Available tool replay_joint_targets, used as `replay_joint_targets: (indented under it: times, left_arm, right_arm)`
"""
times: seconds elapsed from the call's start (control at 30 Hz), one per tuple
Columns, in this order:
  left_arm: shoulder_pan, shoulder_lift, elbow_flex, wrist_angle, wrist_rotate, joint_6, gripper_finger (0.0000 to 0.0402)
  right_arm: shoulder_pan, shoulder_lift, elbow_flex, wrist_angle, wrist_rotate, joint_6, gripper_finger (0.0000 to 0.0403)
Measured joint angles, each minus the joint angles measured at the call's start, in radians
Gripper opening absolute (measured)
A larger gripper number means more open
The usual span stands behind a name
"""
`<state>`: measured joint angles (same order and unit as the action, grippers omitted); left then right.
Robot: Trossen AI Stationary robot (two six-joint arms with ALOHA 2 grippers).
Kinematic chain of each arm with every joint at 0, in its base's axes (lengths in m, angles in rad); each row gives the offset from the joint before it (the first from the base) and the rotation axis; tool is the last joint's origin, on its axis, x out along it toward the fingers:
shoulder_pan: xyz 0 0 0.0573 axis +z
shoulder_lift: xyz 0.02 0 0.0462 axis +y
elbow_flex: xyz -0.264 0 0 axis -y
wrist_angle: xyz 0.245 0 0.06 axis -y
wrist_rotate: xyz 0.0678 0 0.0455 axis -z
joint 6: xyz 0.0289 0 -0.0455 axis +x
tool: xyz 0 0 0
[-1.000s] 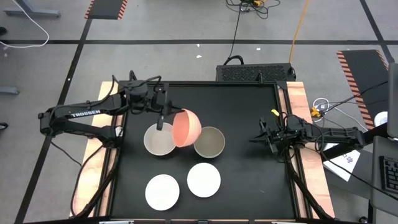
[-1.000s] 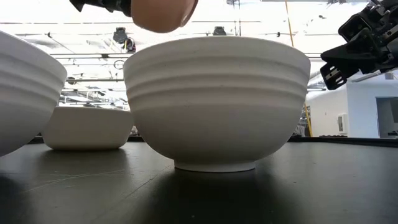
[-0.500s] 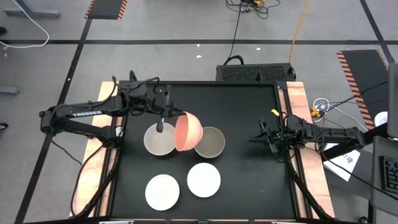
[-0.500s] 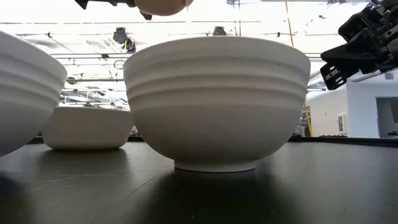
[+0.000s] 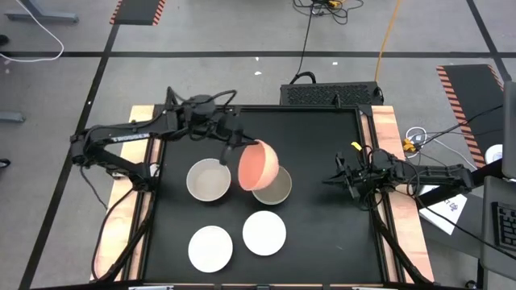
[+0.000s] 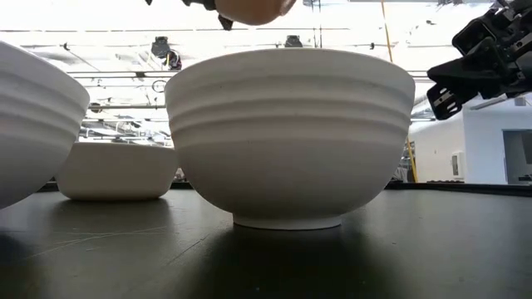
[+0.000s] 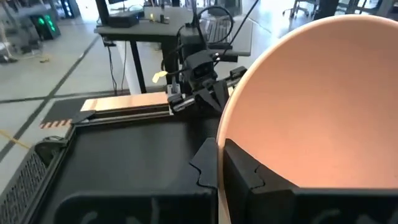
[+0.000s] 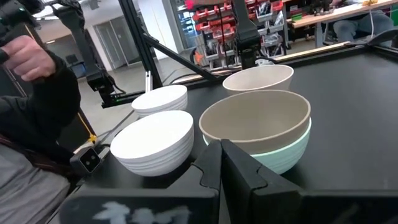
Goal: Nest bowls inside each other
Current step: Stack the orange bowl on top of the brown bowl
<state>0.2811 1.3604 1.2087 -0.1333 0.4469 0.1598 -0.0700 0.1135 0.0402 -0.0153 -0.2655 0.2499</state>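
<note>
High view: the round salmon-orange bowl (image 5: 258, 164) hangs tilted on edge above the desk (image 5: 322, 234), between the beige-grey bowl (image 5: 208, 180) and the olive-grey bowl (image 5: 272, 184), which sits nested in a mint green bowl (image 8: 292, 148). The left gripper (image 5: 236, 142) has its jaws clamped on the salmon rim. Two white ribbed bowls (image 5: 264, 232) stand nearer the front. The right gripper (image 5: 348, 177) waits at the desk's right edge, jaws shut and empty. To nest well, level the bowl directly over the olive-grey one, lower until seated, then release.
</note>
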Motion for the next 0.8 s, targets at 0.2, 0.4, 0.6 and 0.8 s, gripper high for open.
replay_joint_targets:
  times: [0.2,0.4,0.6,0.8]
  left_arm:
    - [0.001,0.171,0.198,-0.184,-0.001,0.014,0.0004]
    - [0.001,0.335,0.393,-0.407,-0.002,0.015,0.0004]
    - [0.0,0.435,0.493,-0.524,-0.008,0.021,0.0004]
    - [-0.001,0.484,0.505,-0.575,-0.016,0.02,0.0004]
  right_arm:
    - [0.0,0.027,0.0,0.001,0.0,-0.003,0.0]
    - [0.0,0.035,0.0,0.001,-0.001,-0.004,0.0]
    - [0.0,0.035,0.0,0.002,-0.001,-0.017,0.0]
    - [0.0,0.034,0.0,0.005,0.001,-0.037,0.0]
